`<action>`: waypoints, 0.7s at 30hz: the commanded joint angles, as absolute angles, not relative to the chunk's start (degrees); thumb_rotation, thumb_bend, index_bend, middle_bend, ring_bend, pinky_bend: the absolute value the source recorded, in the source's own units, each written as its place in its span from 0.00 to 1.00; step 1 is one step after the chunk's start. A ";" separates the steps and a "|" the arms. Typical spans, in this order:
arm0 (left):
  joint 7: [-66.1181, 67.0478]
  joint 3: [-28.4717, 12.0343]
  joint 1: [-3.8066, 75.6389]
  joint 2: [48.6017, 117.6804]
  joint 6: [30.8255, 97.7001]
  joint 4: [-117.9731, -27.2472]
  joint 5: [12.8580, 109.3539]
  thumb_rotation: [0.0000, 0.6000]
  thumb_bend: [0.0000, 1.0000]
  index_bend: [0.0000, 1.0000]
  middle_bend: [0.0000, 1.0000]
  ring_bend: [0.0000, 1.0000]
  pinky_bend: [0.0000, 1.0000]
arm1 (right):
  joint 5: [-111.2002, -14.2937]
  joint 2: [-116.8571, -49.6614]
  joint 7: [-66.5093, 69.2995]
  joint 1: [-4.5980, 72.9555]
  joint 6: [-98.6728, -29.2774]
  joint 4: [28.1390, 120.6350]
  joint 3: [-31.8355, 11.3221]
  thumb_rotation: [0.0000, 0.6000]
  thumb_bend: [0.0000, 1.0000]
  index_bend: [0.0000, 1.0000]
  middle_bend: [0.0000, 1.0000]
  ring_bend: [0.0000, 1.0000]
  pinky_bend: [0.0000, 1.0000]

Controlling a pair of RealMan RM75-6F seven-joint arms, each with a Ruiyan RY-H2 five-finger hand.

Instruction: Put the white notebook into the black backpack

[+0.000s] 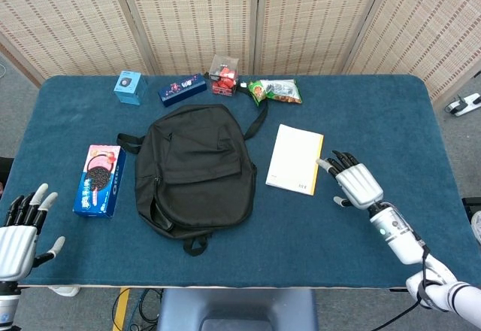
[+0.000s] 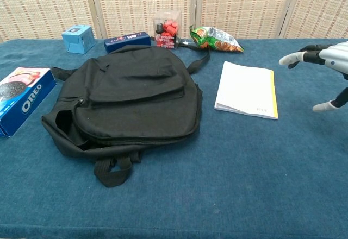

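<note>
1. The white notebook is lying flat mid-table, right of the black backpack, not yet packed
2. The right hand is hovering just beside it, fingers spread, holding nothing
3. The left hand is waiting empty off the near-left corner, fingers apart

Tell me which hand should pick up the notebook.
The right hand: it is open just beside the notebook. The left hand sits at the table's near left edge, beyond the backpack.

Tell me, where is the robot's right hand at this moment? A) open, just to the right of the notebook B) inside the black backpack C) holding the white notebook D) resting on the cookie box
A: the right hand is open beside the notebook, holding nothing.
</note>
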State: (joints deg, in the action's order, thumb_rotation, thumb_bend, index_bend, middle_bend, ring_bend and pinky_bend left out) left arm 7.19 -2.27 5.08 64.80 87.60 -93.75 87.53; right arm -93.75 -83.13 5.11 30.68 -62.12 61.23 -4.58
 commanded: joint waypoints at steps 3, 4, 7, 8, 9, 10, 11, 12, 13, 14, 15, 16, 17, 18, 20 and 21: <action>7.13 -2.35 5.14 64.73 87.51 -93.83 87.49 1.00 0.29 0.11 0.00 0.04 0.00 | -95.60 -87.61 9.08 33.33 -62.11 54.26 -3.07 1.00 0.10 0.13 0.16 0.03 0.09; 7.13 -2.36 5.16 64.75 87.48 -93.83 87.50 1.00 0.29 0.11 0.00 0.04 0.00 | -95.71 -88.18 9.69 33.72 -61.90 53.22 -2.90 1.00 0.10 0.13 0.16 0.03 0.09; 7.15 -2.39 5.23 64.83 87.34 -93.81 87.49 1.00 0.29 0.11 0.00 0.04 0.00 | -96.28 -90.20 11.18 34.97 -61.74 49.83 -2.36 1.00 0.08 0.13 0.16 0.03 0.09; 7.15 -2.38 5.24 64.86 87.32 -93.82 87.49 1.00 0.29 0.11 0.00 0.04 0.00 | -96.38 -90.87 11.59 35.30 -61.73 48.80 -2.23 1.00 0.08 0.13 0.16 0.02 0.08; 7.15 -2.38 5.25 64.87 87.30 -93.83 87.51 1.00 0.29 0.11 0.00 0.04 0.00 | -96.43 -91.49 12.01 35.64 -61.57 47.80 -2.09 1.00 0.08 0.13 0.16 0.02 0.08; 7.16 -2.37 5.24 64.84 87.32 -93.86 87.54 1.00 0.29 0.11 0.00 0.04 0.00 | -96.45 -92.27 12.53 36.09 -61.28 46.53 -1.92 1.00 0.08 0.13 0.16 0.02 0.08; 7.15 -2.36 5.21 64.80 87.36 -93.87 87.55 1.00 0.29 0.11 0.00 0.04 0.00 | -96.48 -92.82 12.93 36.41 -61.10 45.65 -1.78 1.00 0.08 0.13 0.16 0.02 0.08; 7.17 -2.38 5.17 64.74 87.41 -93.89 87.53 1.00 0.29 0.11 0.00 0.04 0.00 | -96.59 -93.51 13.48 36.81 -61.02 44.54 -1.58 1.00 0.08 0.13 0.16 0.02 0.08; 7.18 -2.38 5.13 64.68 87.44 -93.93 87.50 1.00 0.29 0.11 0.00 0.04 0.00 | -96.66 -94.02 13.83 37.07 -61.06 43.71 -1.45 1.00 0.08 0.13 0.16 0.02 0.08; 7.19 -2.38 5.07 64.62 87.50 -93.97 87.47 1.00 0.29 0.11 0.00 0.04 0.00 | -96.71 -94.52 14.15 37.30 -61.06 42.88 -1.32 1.00 0.08 0.13 0.15 0.02 0.08; 7.18 -2.37 5.01 64.58 87.57 -94.00 87.44 1.00 0.29 0.11 0.00 0.04 0.00 | -96.69 -95.00 14.43 37.53 -60.98 42.09 -1.21 1.00 0.08 0.13 0.15 0.02 0.08; 7.13 -2.36 4.94 64.53 87.63 -94.03 87.40 1.00 0.29 0.11 0.00 0.04 0.00 | -96.62 -95.59 14.80 37.83 -60.83 41.13 -1.10 1.00 0.08 0.13 0.15 0.02 0.08; 7.10 -2.35 4.90 64.50 87.65 -94.04 87.38 1.00 0.29 0.11 0.00 0.04 0.00 | -96.57 -96.02 15.08 38.03 -60.75 40.45 -1.02 1.00 0.08 0.13 0.15 0.02 0.08; 7.11 -2.34 4.86 64.48 87.67 -94.04 87.36 1.00 0.29 0.11 0.00 0.04 0.00 | -96.52 -96.42 15.41 38.21 -60.68 39.82 -0.92 1.00 0.08 0.13 0.15 0.02 0.08; 7.15 -2.32 4.81 64.44 87.66 -94.06 87.32 1.00 0.29 0.11 0.00 0.04 0.00 | -96.49 -97.21 16.26 38.65 -60.44 38.56 -0.61 1.00 0.08 0.13 0.15 0.02 0.08; 7.16 -2.32 4.81 64.44 87.65 -94.08 87.31 1.00 0.29 0.11 0.00 0.04 0.00 | -96.49 -97.63 16.60 38.90 -60.38 37.82 -0.46 1.00 0.08 0.13 0.15 0.02 0.08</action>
